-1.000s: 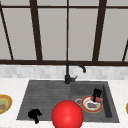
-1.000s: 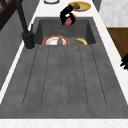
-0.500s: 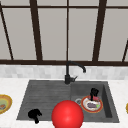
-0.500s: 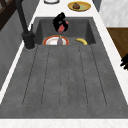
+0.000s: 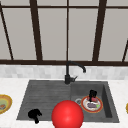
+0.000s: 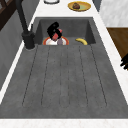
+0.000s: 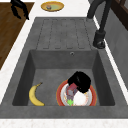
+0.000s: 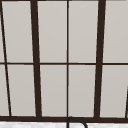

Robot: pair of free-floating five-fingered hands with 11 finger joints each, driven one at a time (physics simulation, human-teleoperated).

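Red ball: a large red ball (image 5: 67, 115) is nearest in the front view, at the sink's front edge, between the two hands.
Left hand: the left hand (image 5: 34, 115) hangs over the front left corner of the draining board (image 6: 62, 80), with its fingers loosely drooping and nothing in them. It is well apart from everything in the basin and shows off the front edge in the right side view (image 7: 18, 8).
Banana: a banana (image 7: 35, 95) lies on the basin floor by the front wall, beside the plate but not touching it.
Plate: the red-rimmed plate (image 7: 60, 96) sits flat on the floor of the right-hand basin with food scraps on it.
Right hand: the right hand (image 7: 80, 81) is down on the plate, its fingers curled round a small reddish piece (image 7: 72, 88).
Step in hand: by my reading this is a placing, made at plate level.
What a move calls for: judging from the basin, any lift must go straight up to clear the basin walls (image 7: 63, 60) and keep off the banana, with a firm grip because the piece is small.
Faucet: the black faucet (image 5: 68, 75) stands behind the sink, its spout arching toward the basin.
Bowls: a yellow bowl (image 5: 3, 103) sits on the left counter, and another (image 6: 79, 5) on the right counter.
Window: a dark-framed window (image 8: 67, 62) runs along the back.
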